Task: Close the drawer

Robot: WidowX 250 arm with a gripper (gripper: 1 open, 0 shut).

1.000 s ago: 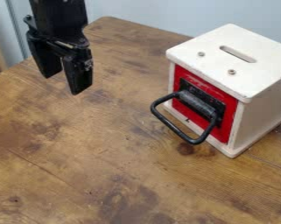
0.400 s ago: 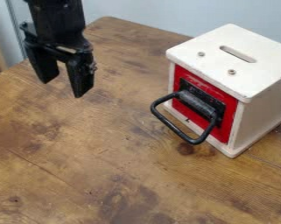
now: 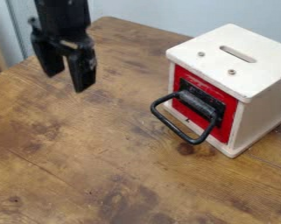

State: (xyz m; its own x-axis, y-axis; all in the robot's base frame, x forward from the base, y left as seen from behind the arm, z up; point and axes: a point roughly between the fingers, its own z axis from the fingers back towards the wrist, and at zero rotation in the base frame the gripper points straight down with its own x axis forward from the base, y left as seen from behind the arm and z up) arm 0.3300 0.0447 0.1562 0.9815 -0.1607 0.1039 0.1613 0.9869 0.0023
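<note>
The drawer (image 3: 208, 105) has a red front with a black panel and sits in a white cube-shaped box (image 3: 250, 70) at the right of the wooden table. Its black panel seems to stand slightly proud of the red face. A large black loop handle (image 3: 181, 120) reaches out toward the table's middle. My gripper (image 3: 63, 75) hangs over the table at the upper left, well left of the handle and apart from it. It points down, and its black fingers (image 3: 80, 77) are spread open with nothing between them.
The box has a slot and small holes in its top (image 3: 237, 54). The wooden table (image 3: 95, 166) runs to a far edge behind the gripper, with a pale wall beyond. A bare stretch of wood lies between the gripper and the handle.
</note>
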